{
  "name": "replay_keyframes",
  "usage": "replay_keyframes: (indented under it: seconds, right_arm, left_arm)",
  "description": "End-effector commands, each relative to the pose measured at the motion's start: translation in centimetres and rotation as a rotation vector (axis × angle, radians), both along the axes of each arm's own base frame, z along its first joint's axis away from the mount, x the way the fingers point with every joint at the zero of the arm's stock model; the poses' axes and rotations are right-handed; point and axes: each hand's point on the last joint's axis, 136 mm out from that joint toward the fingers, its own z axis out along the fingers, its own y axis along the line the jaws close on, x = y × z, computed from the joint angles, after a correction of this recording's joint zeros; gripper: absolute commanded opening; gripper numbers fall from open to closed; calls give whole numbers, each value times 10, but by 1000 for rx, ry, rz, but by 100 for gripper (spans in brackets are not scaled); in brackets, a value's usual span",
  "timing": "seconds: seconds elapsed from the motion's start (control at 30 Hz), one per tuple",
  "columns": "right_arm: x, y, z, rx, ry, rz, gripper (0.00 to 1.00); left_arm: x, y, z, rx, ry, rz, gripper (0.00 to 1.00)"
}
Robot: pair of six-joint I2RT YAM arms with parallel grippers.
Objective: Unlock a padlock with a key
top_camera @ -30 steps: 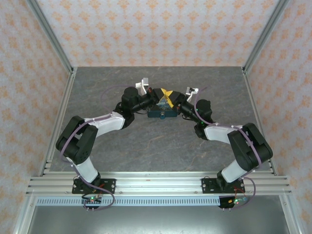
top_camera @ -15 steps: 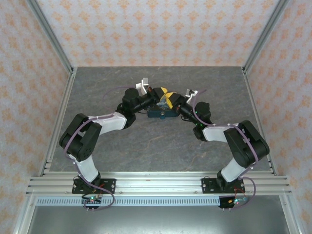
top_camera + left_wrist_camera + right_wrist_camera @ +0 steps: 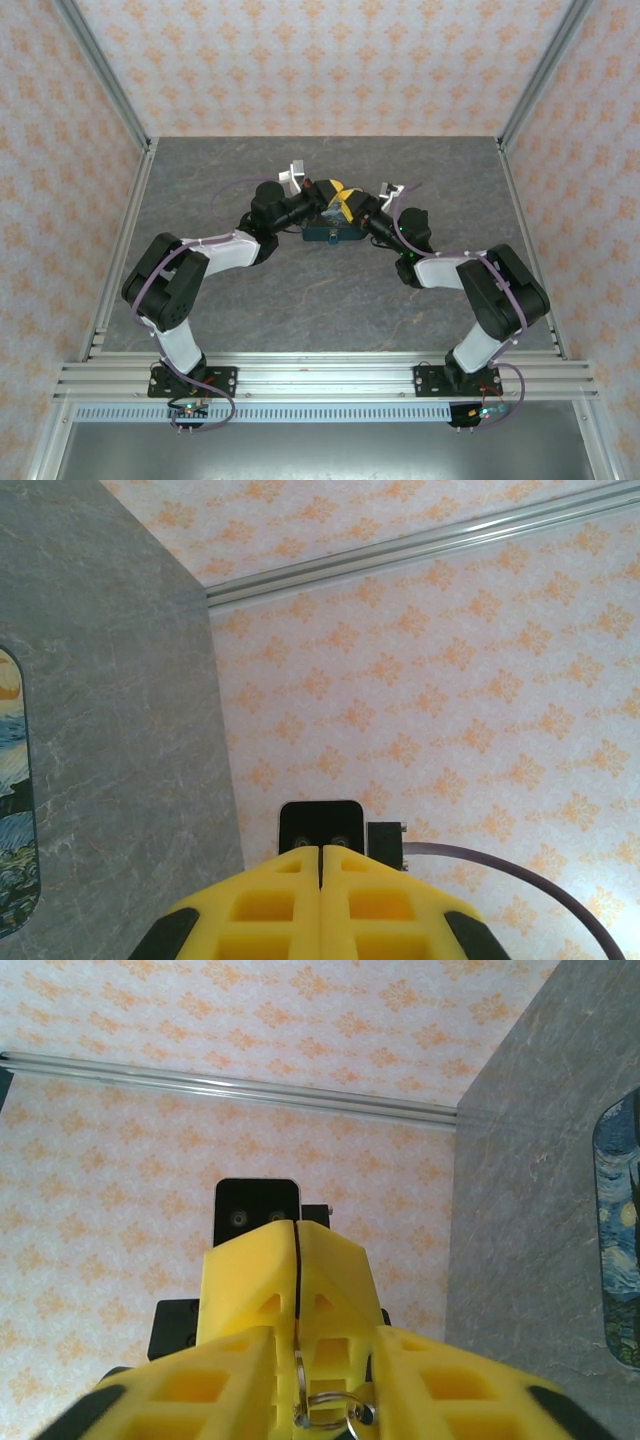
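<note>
Gripping key (image 3: 298, 1380) edge-on between left fingers

Table (image 3: 330, 300): flat grey marbled top, bounded left and right by aluminium frame rails and along the near edge by a slotted aluminium rail (image 3: 330, 380). One item lies directly on it: a dark blue starry-night printed tin (image 3: 335, 236), flat on the surface, far of centre, partly covered from above.
</note>
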Motion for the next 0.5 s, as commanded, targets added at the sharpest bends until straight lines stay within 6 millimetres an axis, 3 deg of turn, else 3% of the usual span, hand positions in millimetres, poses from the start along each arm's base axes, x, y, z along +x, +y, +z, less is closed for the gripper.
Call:
replay_keyframes:
  seconds: [0.0, 0.17, 0.47]
  right_arm:
    - [-1, -10, 11, -24, -50, -10, 37]
    - [-3, -38, 11, -98, -56, -54, 39]
    - [0, -25, 32, -151, -139, 23, 39]
  left_arm:
    - [-4, 0, 5, 7, -34, -8, 0]
    - [-5, -1, 4, 21, -31, -14, 0]
    - [-8, -10, 10, 11, -40, -46, 0]
